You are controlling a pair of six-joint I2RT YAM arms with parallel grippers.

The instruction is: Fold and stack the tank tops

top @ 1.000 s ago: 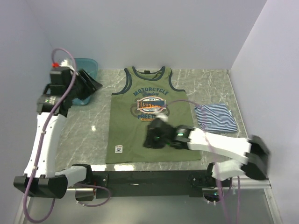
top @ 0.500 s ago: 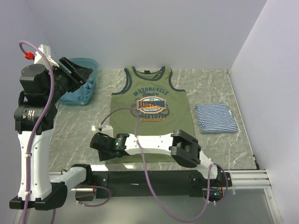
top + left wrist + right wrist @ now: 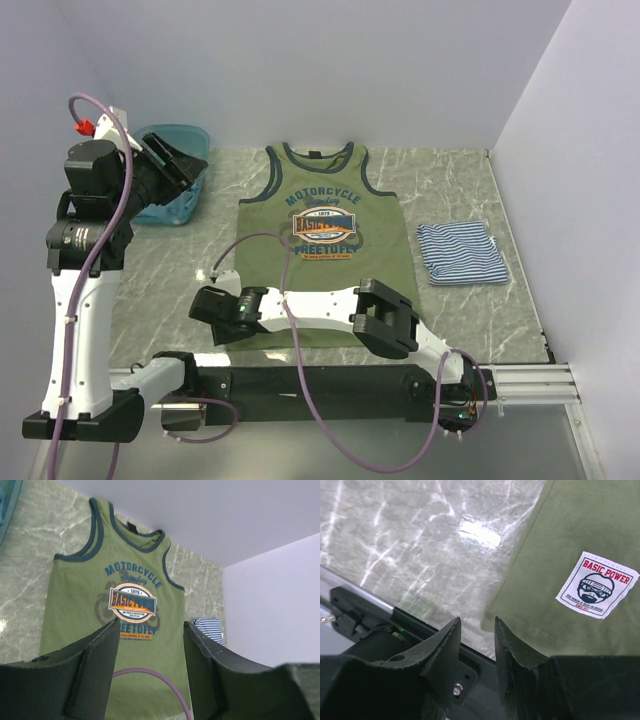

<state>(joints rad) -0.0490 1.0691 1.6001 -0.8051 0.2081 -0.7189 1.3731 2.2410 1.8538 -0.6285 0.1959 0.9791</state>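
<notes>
The olive green tank top (image 3: 322, 262) with dark trim and chest lettering lies spread flat mid-table, neck toward the back wall. To its right sits the navy-and-white striped tank top (image 3: 462, 253), folded into a small square. My right gripper (image 3: 203, 305) is low at the olive top's near left corner. In the right wrist view that gripper (image 3: 476, 620) is open and empty, and the hem corner (image 3: 492, 624) lies just past the fingertips. My left gripper (image 3: 193, 165) hangs high at the back left, open and empty. Its wrist view looks down at the olive top (image 3: 125, 600).
A translucent teal basin (image 3: 192, 135) stands at the back left corner, partly hidden behind my left arm. A purple cable (image 3: 255, 240) arcs over the olive top's lower left. The table's near edge and black rail (image 3: 365, 610) run just under the right fingers. Walls close in on three sides.
My right arm swung from the right side across to the olive top's near left corner. My left arm lifted up from the basin, then dipped slightly.
</notes>
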